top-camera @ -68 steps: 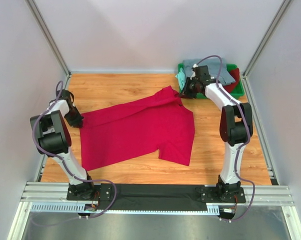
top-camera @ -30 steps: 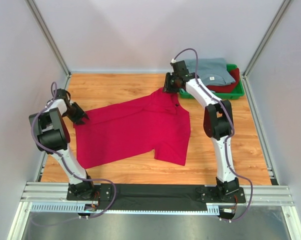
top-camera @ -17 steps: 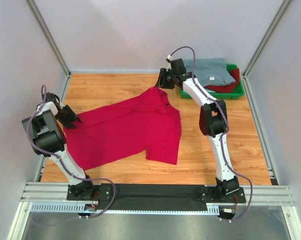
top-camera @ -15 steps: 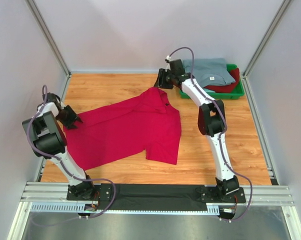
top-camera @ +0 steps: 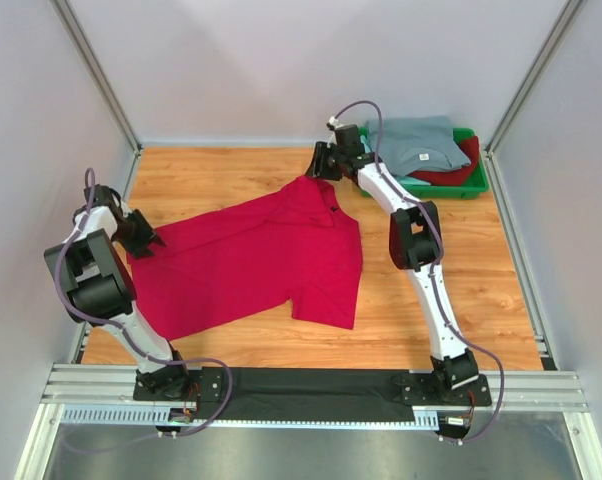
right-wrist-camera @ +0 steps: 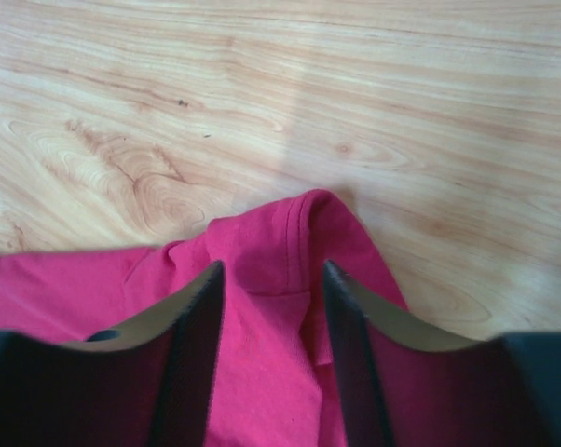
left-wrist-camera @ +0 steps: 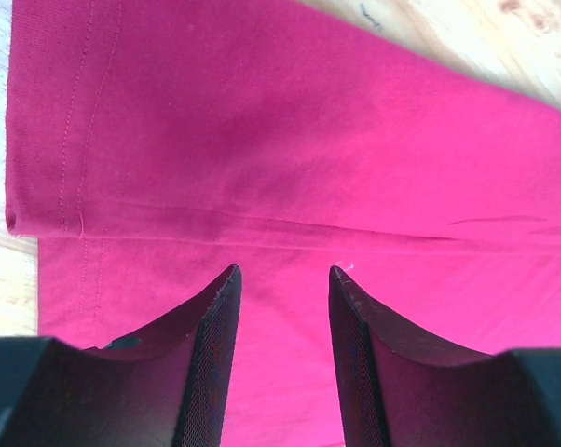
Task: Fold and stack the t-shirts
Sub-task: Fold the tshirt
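Note:
A bright crimson-red t-shirt [top-camera: 251, 260] lies spread flat on the wooden table. My left gripper [top-camera: 149, 240] is open at the shirt's left edge. In the left wrist view its jaws [left-wrist-camera: 282, 272] stand apart just above the red cloth [left-wrist-camera: 290, 140], near a hemmed edge. My right gripper [top-camera: 316, 172] is open at the shirt's far corner. In the right wrist view its jaws [right-wrist-camera: 271, 268] straddle a raised fold of the hemmed red cloth [right-wrist-camera: 304, 223]. A grey-blue t-shirt [top-camera: 416, 140] and a darker red one [top-camera: 461, 170] lie in the tray.
A green plastic tray [top-camera: 436, 190] stands at the back right corner. Grey walls with metal posts close in the table on the left, back and right. Bare wood [top-camera: 451, 290] shows right of the shirt and along the back [top-camera: 221, 170].
The red shirt was dragged left across the table, then came to rest. The left arm swung out left and the right arm reached further left, away from the tray.

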`<state>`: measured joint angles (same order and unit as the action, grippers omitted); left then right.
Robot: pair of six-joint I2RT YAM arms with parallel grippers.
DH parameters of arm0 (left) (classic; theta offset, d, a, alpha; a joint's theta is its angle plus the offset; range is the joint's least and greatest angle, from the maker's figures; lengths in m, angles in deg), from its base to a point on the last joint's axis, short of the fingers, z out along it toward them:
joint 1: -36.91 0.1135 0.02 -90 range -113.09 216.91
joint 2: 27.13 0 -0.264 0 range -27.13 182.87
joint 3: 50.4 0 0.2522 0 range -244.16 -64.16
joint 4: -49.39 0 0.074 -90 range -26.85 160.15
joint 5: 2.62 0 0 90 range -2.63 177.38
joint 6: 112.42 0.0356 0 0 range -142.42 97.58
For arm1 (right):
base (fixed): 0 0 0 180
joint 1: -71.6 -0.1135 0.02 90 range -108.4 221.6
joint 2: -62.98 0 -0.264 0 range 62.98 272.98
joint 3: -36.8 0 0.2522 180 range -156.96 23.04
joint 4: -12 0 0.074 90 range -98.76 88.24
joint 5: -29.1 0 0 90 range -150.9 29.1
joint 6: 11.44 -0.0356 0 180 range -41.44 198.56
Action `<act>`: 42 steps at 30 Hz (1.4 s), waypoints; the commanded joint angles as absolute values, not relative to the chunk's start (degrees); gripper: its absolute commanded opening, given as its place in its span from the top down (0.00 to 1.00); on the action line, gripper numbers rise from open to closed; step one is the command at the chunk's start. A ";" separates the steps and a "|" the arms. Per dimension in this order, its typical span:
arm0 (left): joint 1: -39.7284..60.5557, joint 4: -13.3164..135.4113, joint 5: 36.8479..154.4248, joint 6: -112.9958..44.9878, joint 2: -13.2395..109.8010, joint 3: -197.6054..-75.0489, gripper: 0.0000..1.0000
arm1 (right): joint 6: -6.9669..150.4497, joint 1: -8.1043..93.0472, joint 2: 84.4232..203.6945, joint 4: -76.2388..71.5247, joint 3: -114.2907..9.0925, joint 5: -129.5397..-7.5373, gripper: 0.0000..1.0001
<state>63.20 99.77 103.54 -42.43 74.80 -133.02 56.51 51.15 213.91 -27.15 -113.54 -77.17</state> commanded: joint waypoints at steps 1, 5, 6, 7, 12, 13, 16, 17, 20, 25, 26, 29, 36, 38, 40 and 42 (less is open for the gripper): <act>63.37 100.06 102.76 -40.97 75.44 -134.47 0.51 | 56.15 50.94 215.73 -23.56 -116.45 -76.54 0.55; 63.46 100.24 102.40 -41.06 76.41 -135.35 0.52 | 54.74 50.94 216.70 -21.89 -116.97 -76.54 0.59; 63.54 100.42 102.23 -40.97 76.58 -135.52 0.52 | 54.56 50.94 216.87 -21.89 -117.41 -76.11 0.59; 63.63 100.59 102.14 -40.97 76.67 -135.70 0.52 | 54.65 50.94 217.22 -21.98 -117.68 -75.93 0.59; 63.98 101.38 99.78 -40.79 77.37 -135.53 0.51 | 54.21 50.94 217.58 -21.19 -118.11 -74.35 0.60; 64.42 101.91 98.98 -41.05 77.81 -135.79 0.51 | 54.12 50.94 217.84 -21.27 -118.20 -74.17 0.63; 65.30 103.05 97.40 -41.93 79.57 -135.88 0.51 | 53.95 51.03 217.49 -22.85 -118.64 -72.42 0.90; 65.39 103.23 96.96 -42.11 80.18 -135.88 0.51 | 53.95 51.12 217.14 -23.29 -118.56 -71.45 1.00; 65.74 104.19 96.25 -42.29 81.94 -136.14 0.52 | 54.03 51.29 214.61 -25.75 -118.12 -69.00 1.00; 66.00 103.93 96.08 -42.46 82.82 -135.70 0.52 | 55.35 51.30 206.08 -26.29 -107.95 -64.16 1.00; 66.09 103.85 95.82 -42.38 82.91 -135.70 0.52 | 55.53 51.30 205.11 -26.46 -107.14 -63.28 1.00; 66.18 103.93 95.38 -41.94 83.61 -135.88 0.52 | 57.10 51.30 203.08 -27.43 -106.08 -61.08 1.00; 66.36 103.32 96.95 -40.62 82.83 -135.00 0.52 | 57.37 52.00 206.66 -28.13 -108.61 -59.57 0.99; 66.36 103.67 98.09 -40.09 81.43 -135.17 0.51 | 57.64 52.17 208.69 -29.61 -111.42 -60.11 0.97; 66.27 104.98 98.53 -39.21 80.20 -135.70 0.49 | 57.73 52.17 210.27 -32.43 -115.12 -60.02 0.91; 66.27 105.95 98.80 -38.69 77.74 -136.40 0.48 | 57.11 52.26 209.85 -34.27 -115.04 -60.02 0.80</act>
<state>65.82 103.79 99.32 -41.41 80.90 -135.93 56.12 51.48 209.32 -31.41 -111.75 -62.22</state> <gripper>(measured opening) 0.515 0.152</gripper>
